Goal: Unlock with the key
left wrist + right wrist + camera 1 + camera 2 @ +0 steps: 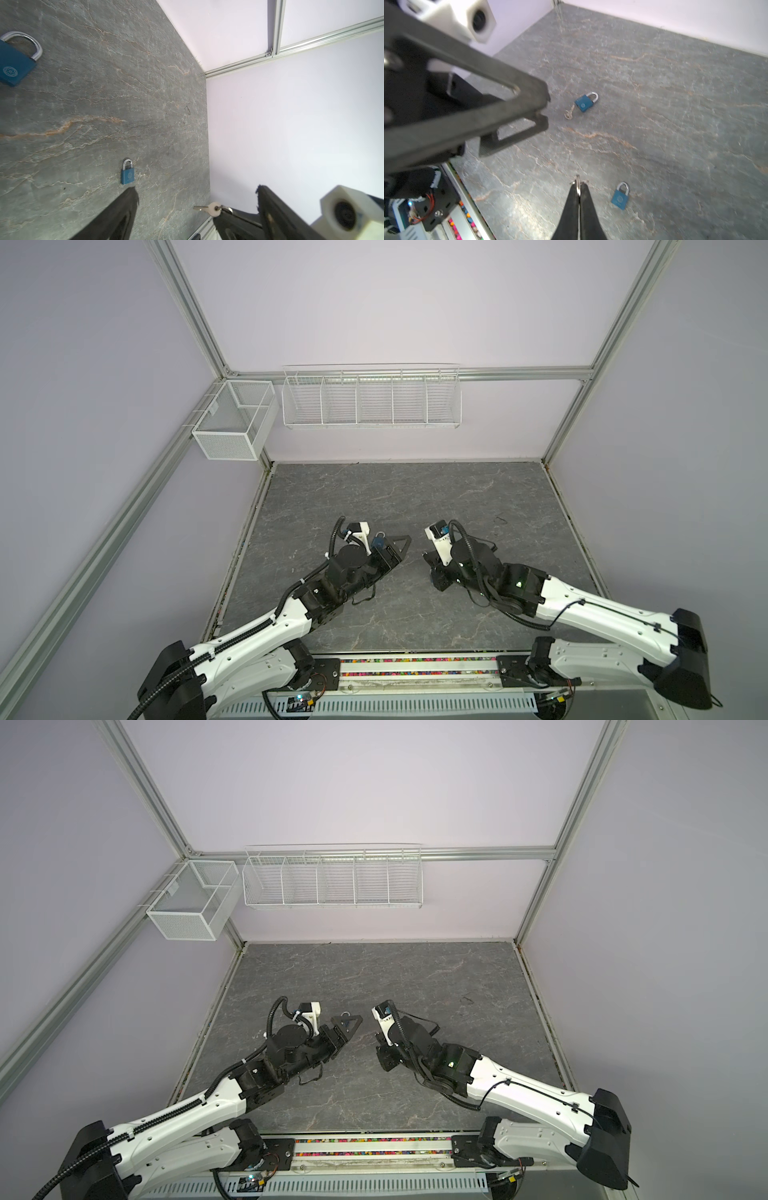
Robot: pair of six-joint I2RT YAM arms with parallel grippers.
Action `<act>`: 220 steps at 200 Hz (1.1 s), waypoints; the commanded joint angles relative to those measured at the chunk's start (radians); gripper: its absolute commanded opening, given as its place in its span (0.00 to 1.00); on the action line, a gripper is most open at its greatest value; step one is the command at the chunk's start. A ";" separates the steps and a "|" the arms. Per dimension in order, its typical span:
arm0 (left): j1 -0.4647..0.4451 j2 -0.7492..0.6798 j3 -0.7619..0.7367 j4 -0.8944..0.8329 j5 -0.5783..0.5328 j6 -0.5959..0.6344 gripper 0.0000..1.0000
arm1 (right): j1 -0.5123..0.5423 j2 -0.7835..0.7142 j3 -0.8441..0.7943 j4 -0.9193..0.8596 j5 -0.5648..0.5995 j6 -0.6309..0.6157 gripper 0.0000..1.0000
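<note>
**Key pinched in the right pincer, left pincer wide open**

The key [204, 208], small and silvery, showed low and right of centre in the left wrist view, its blade pointing out free in the air. It hung on a key ring [577, 182]. In the right wrist view that ring sat clamped between the closed tips of the right gripper [578, 187], at the bottom centre of the frame.

The left gripper [196, 188] stood wide open. Its two black fingers [126, 205] were far apart along the bottom of the left wrist view, with nothing between them. In that view one fingertip ended just short of a blue padlock [127, 174] at lower centre, but the padlock lay well below it on the table. That padlock's shackle was seated in its body.

A second padlock [14, 66], also blue, lay at the upper left of the same view. In a top view it showed near the centre [379, 540], just beside the left gripper. Both padlocks lay flat on the grey veined table [104, 104].
</note>
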 commanded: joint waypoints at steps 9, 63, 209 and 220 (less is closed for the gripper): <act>-0.005 -0.035 -0.012 0.060 -0.076 -0.198 0.83 | 0.004 0.046 0.023 0.185 -0.080 -0.015 0.06; -0.004 -0.036 -0.024 0.129 -0.115 -0.275 0.80 | 0.009 0.160 0.077 0.305 -0.152 -0.014 0.06; -0.005 -0.090 -0.033 0.072 -0.177 -0.265 0.65 | 0.010 0.167 0.050 0.354 -0.177 -0.022 0.06; -0.006 -0.090 -0.033 0.070 -0.180 -0.264 0.64 | 0.011 0.166 0.046 0.356 -0.174 -0.021 0.06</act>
